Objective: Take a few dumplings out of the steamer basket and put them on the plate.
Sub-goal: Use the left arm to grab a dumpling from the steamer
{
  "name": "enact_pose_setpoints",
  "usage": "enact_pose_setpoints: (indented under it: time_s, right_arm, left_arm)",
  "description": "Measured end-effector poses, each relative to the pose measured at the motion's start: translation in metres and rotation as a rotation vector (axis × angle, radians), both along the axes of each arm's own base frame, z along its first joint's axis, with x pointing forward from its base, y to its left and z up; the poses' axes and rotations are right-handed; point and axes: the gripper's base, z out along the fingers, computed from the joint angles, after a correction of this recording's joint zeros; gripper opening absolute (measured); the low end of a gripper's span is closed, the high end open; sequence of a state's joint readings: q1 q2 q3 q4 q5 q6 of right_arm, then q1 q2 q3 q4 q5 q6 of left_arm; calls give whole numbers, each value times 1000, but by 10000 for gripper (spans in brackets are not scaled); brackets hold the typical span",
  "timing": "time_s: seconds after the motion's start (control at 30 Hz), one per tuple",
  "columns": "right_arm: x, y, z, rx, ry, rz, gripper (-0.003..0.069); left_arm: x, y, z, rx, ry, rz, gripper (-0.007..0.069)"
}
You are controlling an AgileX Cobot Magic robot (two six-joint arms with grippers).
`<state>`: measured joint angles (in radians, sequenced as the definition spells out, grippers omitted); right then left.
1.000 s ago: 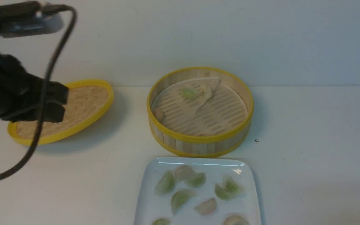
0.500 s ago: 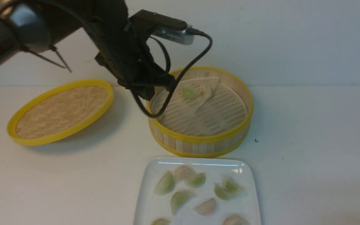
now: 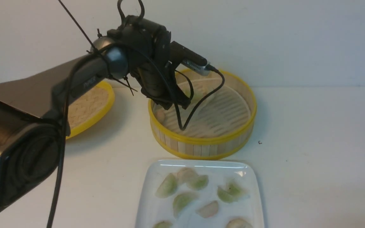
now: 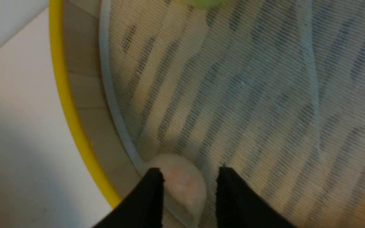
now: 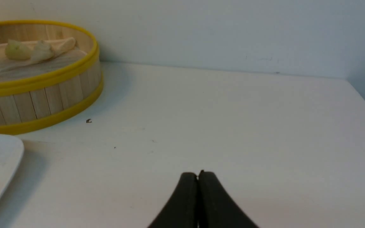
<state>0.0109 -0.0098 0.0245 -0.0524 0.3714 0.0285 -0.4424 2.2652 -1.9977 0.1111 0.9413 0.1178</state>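
Note:
The steamer basket [image 3: 201,141] stands at mid-table, its liner folded back. My left gripper [image 4: 190,171] reaches down inside it by the near-left wall. It is open, with its jaws above a pinkish-white dumpling [image 4: 184,182] lying at the liner's edge. Both fingers are still clear of the dumpling. A pale green dumpling [image 5: 17,50] sits further back on the liner. Several dumplings [image 3: 182,201] lie on the white plate [image 3: 201,163] in front of the basket. My right gripper [image 5: 197,174] is shut and holds nothing, low over the bare table right of the basket [image 5: 43,95].
The flat woven lid [image 3: 87,104] lies left of the basket, partly behind my left arm [image 3: 90,76]. A cable [image 3: 198,104] hangs from the wrist camera into the basket. A wall runs along the table's back edge. A small dark speck [image 3: 260,142] lies right of the basket.
My left arm has swung from over the lid to the basket and gone down into it. Its jaws have opened above the pinkish-white dumpling.

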Motion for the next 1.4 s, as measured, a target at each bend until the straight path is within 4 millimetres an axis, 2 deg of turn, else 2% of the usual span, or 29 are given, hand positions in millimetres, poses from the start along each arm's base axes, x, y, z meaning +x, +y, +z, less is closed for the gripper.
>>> enact_pose_setpoints:
  time_s: [0.07,0.1,0.23,0.37,0.7,0.8,0.93,1.03,1.07,1.13,1.17,1.27,1.4]
  right_arm:
    - [0,0,0,0,0,0,-15]
    - [0,0,0,0,0,0,-15]
    - [0,0,0,0,0,0,-15]
    - [0,0,0,0,0,0,-15]
    - [0,0,0,0,0,0,-15]
    - [0,0,0,0,0,0,-15]
    - [0,0,0,0,0,0,-15]
    - [0,0,0,0,0,0,-15]
    - [0,0,0,0,0,0,-15]
    - [0,0,0,0,0,0,-15]
    - [0,0,0,0,0,0,-15]
    - [0,0,0,0,0,0,-15]
    - [0,0,0,0,0,0,-15]
  left_arm:
    - [3,-1,-3,3,-16,-4,292]
    - [5,-1,-7,6,-29,-9,337]
    - [9,-1,-19,30,-34,-17,395]
    - [11,-1,-35,56,-11,-22,405]
    - [9,-1,-38,75,18,-23,403]
    - [8,-1,-38,83,33,-20,369]
    - [7,0,-38,97,42,-23,275]
    - [7,1,-38,101,41,-23,171]
    - [7,1,-37,100,39,-23,160]
    - [7,-1,-34,97,35,-24,64]
    - [7,-2,-32,97,34,-25,40]
    - [7,-7,-22,95,28,-29,3]
    - [4,-21,-1,86,8,-44,-6]
